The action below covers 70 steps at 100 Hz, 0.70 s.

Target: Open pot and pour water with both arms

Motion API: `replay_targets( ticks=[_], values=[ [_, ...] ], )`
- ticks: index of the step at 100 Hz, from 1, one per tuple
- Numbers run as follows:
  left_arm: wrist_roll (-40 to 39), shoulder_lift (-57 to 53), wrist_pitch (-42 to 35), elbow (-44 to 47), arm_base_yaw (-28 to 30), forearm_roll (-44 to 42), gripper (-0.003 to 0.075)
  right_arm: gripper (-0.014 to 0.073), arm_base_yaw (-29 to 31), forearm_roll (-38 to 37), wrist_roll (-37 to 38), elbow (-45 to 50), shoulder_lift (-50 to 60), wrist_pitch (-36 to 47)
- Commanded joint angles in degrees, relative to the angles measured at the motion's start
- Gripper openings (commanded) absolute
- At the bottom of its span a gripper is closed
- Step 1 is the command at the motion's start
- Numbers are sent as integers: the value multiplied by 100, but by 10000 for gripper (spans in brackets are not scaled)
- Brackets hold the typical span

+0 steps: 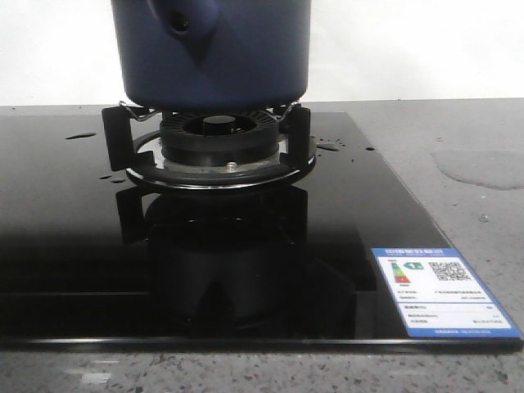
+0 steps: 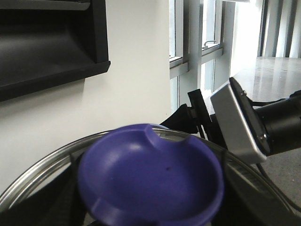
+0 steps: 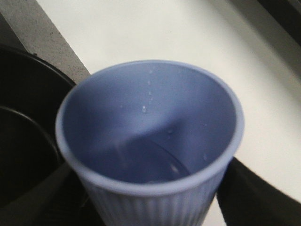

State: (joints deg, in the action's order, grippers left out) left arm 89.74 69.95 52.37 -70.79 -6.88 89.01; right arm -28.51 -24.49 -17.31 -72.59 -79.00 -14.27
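Observation:
The dark navy pot point(image 1: 213, 49) stands on the gas burner point(image 1: 217, 135), its handle socket point(image 1: 184, 20) facing the camera; its top is cut off in the front view. My left gripper point(image 2: 150, 219) is shut on the blue knob point(image 2: 150, 174) of the glass lid point(image 2: 42, 165), which is held up in the air; its dark fingers show on both sides of the knob. My right gripper point(image 3: 150, 214) is shut on the pale blue ribbed cup point(image 3: 150, 141), with dark fingers point(image 3: 249, 197) on both sides. The cup holds some water and sits right beside the pot's open dark rim point(image 3: 28, 141).
The burner sits on a glossy black glass cooktop point(image 1: 82, 246) with a label point(image 1: 438, 291) at its front right. Water drops point(image 1: 332, 146) lie by the burner and a puddle point(image 1: 483, 168) on the grey counter. The right arm's camera point(image 2: 240, 117) is close to the lid.

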Motion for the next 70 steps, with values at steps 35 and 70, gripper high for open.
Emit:
replay_targets(
  ticks=[35, 70],
  values=[
    [-59, -175, -33, -213, 2, 604, 261, 244, -425, -1938, -23, -266, -125, 584],
    [-59, -175, -33, -213, 2, 604, 261, 244, -425, -3433, -23, -266, -414, 662]
  ],
)
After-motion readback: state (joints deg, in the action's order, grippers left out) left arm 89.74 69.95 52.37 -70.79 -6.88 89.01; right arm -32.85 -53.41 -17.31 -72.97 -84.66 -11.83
